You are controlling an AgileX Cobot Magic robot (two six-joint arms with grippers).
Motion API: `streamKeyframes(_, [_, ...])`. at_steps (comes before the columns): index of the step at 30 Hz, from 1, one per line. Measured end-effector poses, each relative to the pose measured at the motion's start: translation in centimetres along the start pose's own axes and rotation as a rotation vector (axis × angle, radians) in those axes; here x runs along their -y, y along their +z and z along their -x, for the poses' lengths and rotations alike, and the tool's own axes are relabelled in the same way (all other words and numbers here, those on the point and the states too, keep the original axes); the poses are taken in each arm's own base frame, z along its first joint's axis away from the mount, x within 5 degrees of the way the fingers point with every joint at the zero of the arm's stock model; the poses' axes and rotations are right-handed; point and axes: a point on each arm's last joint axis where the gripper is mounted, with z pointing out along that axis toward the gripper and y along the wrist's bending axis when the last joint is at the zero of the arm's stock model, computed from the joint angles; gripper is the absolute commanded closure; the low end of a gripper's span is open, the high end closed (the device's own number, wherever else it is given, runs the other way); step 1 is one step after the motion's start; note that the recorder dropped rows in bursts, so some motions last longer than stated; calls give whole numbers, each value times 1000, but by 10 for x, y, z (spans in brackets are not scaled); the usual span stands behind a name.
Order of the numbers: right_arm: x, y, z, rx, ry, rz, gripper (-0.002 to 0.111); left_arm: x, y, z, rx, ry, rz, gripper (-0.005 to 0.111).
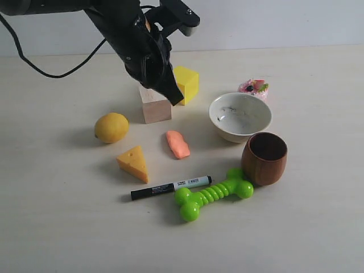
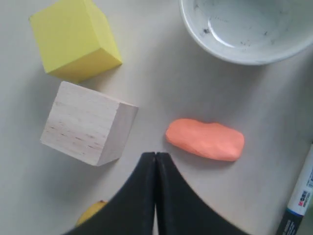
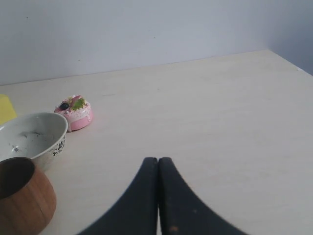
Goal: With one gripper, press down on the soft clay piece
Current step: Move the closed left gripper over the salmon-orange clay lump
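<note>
The left gripper (image 1: pixel 175 98) has both fingers pressed together with nothing between them; the left wrist view shows the same shut seam. It hangs above the table (image 1: pixel 68 227), over the wooden block (image 1: pixel 154 106) and beside the yellow cube (image 1: pixel 187 83).

The clay piece (image 1: pixel 178 144) lies flat on the table between the cheese wedge (image 1: pixel 134 162) and the bowl (image 1: pixel 240 116). It is nearer the camera than the fingertips and apart from them. Its long axis runs from the block toward the marker (image 1: pixel 170 187).

The right gripper (image 3: pixel 158 161) is likewise closed and empty, and is absent from the exterior view. The left arm is judged the nearer.

The coming move calls for a shift over the clay piece, then a descent.

The marker label carries print too small to read. No other writing is legible.
</note>
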Motion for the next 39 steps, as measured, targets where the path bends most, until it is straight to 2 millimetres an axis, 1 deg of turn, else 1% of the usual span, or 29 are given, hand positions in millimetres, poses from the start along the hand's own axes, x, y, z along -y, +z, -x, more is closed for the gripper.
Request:
streamKeyframes(6, [0,0,0,0,0,0,108,1,-1,4,31,-16,-1,107])
streamKeyframes(10, [0,0,0,0,0,0,108,1,-1,4,33,-67,-4,107])
streamKeyframes(14, [0,0,0,0,0,0,108,2,1,3,16,-80,-10,107])
streamKeyframes(18, [0,0,0,0,0,0,108,7,15,-3,-53,-80,-41,107])
streamKeyframes(21, [0,0,0,0,0,0,108,11,29,-9,-111,-43,-75,107])
streamKeyframes(24, [0,0,0,0,0,0,108,17,40,-10,-124,7,-132,107])
streamKeyframes(27, [0,0,0,0,0,0,108,25,43,-8,-115,64,-167,107])
streamKeyframes(30, [0,0,0,0,0,0,108,29,40,0,-100,94,-176,107])
streamKeyframes(36, [0,0,0,0,0,0,108,26,39,17,-107,89,-190,107])
streamKeyframes(39, [0,0,0,0,0,0,108,23,44,20,-142,59,-181,107])
